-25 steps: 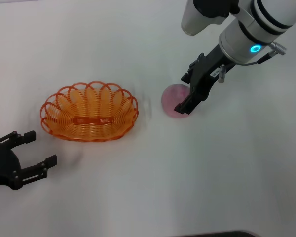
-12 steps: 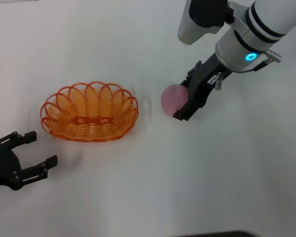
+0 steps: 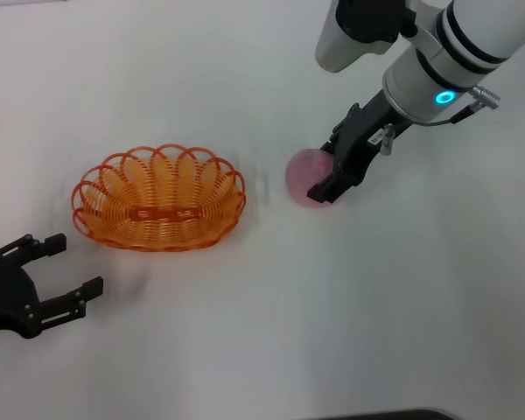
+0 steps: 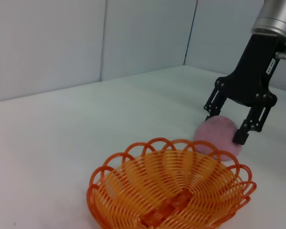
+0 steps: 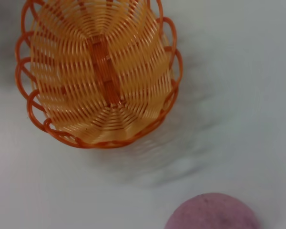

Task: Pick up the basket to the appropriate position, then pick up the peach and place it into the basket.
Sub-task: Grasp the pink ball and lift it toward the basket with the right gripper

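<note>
Fingers [image 4: 242,138] spread, half-hiding peach [image 3: 304,177]

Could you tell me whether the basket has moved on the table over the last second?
No. In the head view the basket sits in the same spot, left of the peach, with the parked left gripper nearer the robot.

White tabletop [image 3: 245,332], pale grey panelled walls [image 4: 62,43] behind, even light

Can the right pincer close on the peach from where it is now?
Probably yes: the right pincer is open, straddling the peach, which lies clear of the basket.
</note>
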Available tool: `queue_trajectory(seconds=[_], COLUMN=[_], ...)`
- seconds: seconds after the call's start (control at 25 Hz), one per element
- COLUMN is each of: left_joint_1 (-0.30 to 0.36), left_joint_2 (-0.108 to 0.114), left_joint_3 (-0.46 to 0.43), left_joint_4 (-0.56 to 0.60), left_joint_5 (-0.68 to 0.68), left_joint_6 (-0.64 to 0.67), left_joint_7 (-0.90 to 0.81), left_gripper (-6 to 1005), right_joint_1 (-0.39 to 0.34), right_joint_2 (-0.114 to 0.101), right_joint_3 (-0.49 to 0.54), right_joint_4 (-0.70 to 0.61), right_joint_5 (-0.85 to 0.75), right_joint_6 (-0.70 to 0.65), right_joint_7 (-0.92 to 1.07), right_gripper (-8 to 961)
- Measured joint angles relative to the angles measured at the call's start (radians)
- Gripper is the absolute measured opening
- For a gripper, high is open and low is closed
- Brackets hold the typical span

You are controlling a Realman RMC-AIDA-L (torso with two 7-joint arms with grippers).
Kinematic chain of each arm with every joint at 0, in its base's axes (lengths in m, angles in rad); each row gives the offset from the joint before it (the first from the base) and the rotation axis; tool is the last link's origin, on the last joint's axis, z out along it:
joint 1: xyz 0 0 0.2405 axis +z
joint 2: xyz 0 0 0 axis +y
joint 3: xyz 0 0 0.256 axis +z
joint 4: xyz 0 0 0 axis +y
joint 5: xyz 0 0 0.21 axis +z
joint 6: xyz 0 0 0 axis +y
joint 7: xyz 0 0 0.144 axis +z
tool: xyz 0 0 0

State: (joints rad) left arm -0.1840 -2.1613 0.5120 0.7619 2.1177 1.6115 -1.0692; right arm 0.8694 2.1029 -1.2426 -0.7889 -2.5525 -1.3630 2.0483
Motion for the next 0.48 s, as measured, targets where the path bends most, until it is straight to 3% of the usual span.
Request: queue_trajectory(seconds=[0.48], left_joint_1=[0.0], left_joint_2=[-0.002], left_joint_3=[-0.001], left_joint_4=[-0.001], left_joint_5=[0.002], left_joint_6=[0.001], left_joint_7=[0.0], left_gripper=[832], right_joint_1=[-0.005], right_joint_2=[-0.001], right_joint_3=[-0.001], right_joint_4=[0.002], right_joint_5=[-0.004], right_joint_6=[0.0], right_joint_7=[0.001], right_gripper=[439])
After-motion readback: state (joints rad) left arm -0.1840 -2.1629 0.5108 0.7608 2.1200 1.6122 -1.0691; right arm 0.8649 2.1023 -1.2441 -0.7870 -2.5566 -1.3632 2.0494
